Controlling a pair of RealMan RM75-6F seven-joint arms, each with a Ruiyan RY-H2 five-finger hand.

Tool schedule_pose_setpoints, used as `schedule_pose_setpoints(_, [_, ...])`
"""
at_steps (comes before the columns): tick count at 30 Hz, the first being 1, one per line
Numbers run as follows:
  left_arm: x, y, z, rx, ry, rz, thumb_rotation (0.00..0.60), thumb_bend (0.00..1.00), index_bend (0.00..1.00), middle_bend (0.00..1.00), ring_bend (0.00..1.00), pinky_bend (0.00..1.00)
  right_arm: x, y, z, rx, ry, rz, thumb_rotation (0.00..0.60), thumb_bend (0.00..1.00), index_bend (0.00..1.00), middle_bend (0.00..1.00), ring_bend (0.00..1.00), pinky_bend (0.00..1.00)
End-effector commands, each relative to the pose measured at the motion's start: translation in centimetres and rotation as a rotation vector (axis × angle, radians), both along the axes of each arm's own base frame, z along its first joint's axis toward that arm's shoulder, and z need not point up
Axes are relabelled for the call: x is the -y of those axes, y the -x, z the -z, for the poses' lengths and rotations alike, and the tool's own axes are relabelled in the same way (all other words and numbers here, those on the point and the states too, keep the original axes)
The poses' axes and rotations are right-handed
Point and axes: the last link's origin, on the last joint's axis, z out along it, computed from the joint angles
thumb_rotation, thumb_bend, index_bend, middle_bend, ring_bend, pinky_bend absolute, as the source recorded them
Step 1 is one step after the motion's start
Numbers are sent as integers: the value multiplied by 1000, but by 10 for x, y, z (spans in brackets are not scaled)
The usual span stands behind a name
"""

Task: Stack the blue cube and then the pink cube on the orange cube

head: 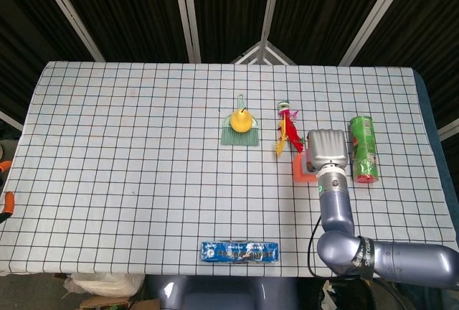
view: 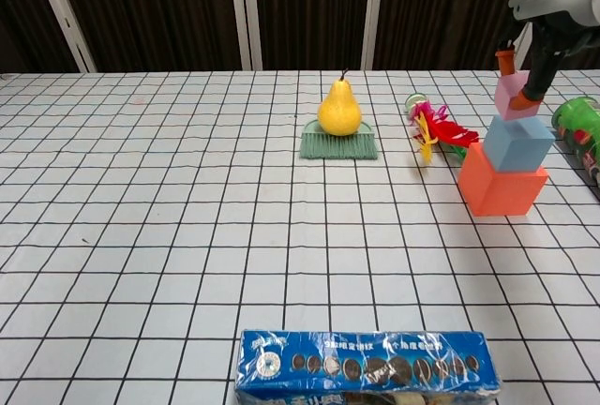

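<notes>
While scanning from the left: biscuit pack [view: 367, 364] at near tabletop [view: 150, 199] edge, pear [view: 339, 108] on green brush [view: 339, 142], feather toy [view: 433, 131] beside stack. Blue cube [view: 517, 142] on orange cube [view: 500, 180]. Pink cube [view: 514, 96] pinched by right hand [view: 531, 66] fingers [view: 507, 56], tilted, just above blue cube; contact unclear. Green can [head: 363, 148] lying far right. Left hand fingers at left edge of head view.

Right hand [view: 527, 72] holds pink cube [view: 511, 96] just above blue cube [view: 517, 142] on orange cube [view: 499, 186]
</notes>
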Motion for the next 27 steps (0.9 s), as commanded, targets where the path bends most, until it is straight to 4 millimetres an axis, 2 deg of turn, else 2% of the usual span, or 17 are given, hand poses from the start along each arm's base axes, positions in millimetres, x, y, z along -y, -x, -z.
schedule_pose_setpoints(1, [0, 0, -1, 1, -3, 0, 600, 584, 178, 66, 0, 0, -1, 1, 0, 10, -9, 2, 600, 478, 534, 1000, 1000, 1000])
schedule_pose_setpoints(19, [1, 1, -2, 3, -13, -5, 600, 584, 177, 65, 0, 0, 5, 12, 4, 5, -36, 7, 600, 483, 539, 1000, 1000, 1000])
schedule_pose_setpoints(27, [-1, 0, 1, -9, -8, -13, 600, 584, 177, 66, 0, 0, 7, 17, -5, -5, -34, 13, 600, 486, 541, 1000, 1000, 1000])
